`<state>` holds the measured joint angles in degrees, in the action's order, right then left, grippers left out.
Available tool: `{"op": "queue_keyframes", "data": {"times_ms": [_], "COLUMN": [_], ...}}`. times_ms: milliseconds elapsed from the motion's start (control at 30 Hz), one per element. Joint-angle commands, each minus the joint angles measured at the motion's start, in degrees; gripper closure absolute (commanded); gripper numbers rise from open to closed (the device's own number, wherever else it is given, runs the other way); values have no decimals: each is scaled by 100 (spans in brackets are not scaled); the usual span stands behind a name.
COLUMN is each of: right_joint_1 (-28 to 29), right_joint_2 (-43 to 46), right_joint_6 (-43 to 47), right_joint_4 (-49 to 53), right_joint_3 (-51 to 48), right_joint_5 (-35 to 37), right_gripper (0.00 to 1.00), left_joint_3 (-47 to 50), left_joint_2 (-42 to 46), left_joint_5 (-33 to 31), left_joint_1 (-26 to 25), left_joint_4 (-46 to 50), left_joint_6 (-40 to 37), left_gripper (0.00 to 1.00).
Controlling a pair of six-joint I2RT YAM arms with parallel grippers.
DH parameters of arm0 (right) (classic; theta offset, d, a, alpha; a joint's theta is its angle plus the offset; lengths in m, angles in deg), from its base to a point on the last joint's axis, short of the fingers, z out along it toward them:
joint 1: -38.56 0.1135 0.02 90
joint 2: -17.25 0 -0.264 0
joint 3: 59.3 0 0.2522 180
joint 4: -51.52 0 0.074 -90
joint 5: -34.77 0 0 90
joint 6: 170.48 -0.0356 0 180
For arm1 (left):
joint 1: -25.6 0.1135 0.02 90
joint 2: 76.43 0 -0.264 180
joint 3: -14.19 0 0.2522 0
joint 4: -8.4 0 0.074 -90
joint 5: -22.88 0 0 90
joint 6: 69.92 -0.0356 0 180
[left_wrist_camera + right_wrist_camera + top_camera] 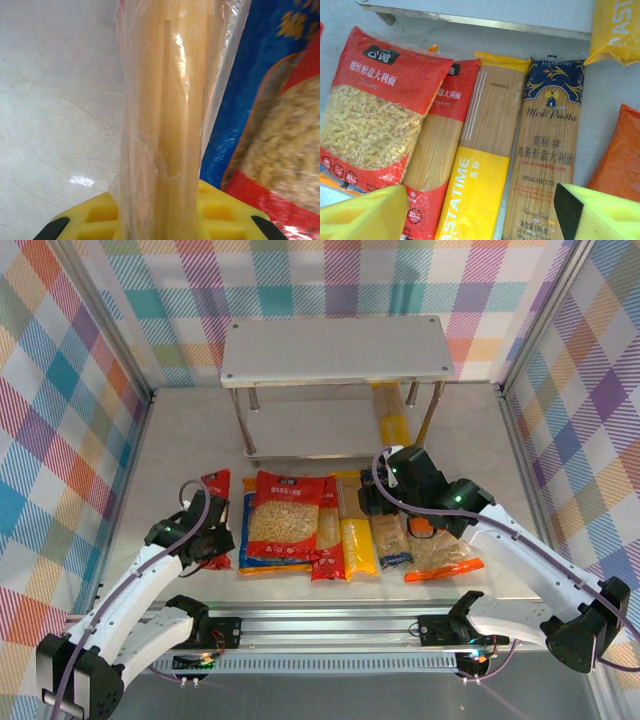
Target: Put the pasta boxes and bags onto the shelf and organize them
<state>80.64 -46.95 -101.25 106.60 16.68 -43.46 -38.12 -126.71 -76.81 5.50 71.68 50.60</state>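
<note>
**Stock on tabletop and shelf: pasta packs, one moment**

- Shelf (335,350): two pale grey boards on thin metal legs, at the far middle of the tabletop (190,430). Top board bare.
- Yellow pasta pack (390,418): on the lower board at its right end, near end jutting past the front edge.
- Left hand (205,537): clamped on the outermost spaghetti pack (216,502), a red-ended clear-wrapped pack at the left end of the row. In the left wrist view the strands run straight up between the yellow pads.
- Blue-and-orange bag (250,100): just right of that pack, largely covered by the red fusilli bag (283,520).
- Red spaghetti pack (437,150): touching the fusilli bag's right side, partly under it.
- Yellow PASTATIME pack (485,150): next right, side by side.
- Dark blue MoliPasta spaghetti pack (547,150): next right, lying flat.
- Orange bag (440,555): right end of the row, just beside the blue pack.
- Right hand (385,495): fingers wide apart, holding nothing, above the far ends of the yellow and blue packs, near the shelf's front edge.
</note>
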Motion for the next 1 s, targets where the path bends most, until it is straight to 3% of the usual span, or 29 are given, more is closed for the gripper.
{"op": "queue_keyframes", "data": {"times_ms": [0,167,467,733,967], "right_joint_1": [37,38,37,37,37], "right_joint_2": [-83,-149,-223,-329,-347], "right_joint_6": [-113,-137,-154,-164,-182], "right_joint_4": [113,139,220,282,324], "right_joint_3": [134,206,377,507,536], "right_joint_5": [183,218,300,300,309], "right_gripper": [22,22,22,22,22], "left_joint_3": [-695,-1499,-2351,-1941,-1947], "left_joint_2": [173,145,-60,-227,-1096], "left_joint_5": [-240,150,1644,2389,2169], "left_joint_1": [-2,-12,-12,-20,-124], "left_joint_4": [-1,467,1235,-463,-1862], "left_joint_6": [-423,-774,-916,-381,-315], "left_gripper": [100,100,100,100,100]}}
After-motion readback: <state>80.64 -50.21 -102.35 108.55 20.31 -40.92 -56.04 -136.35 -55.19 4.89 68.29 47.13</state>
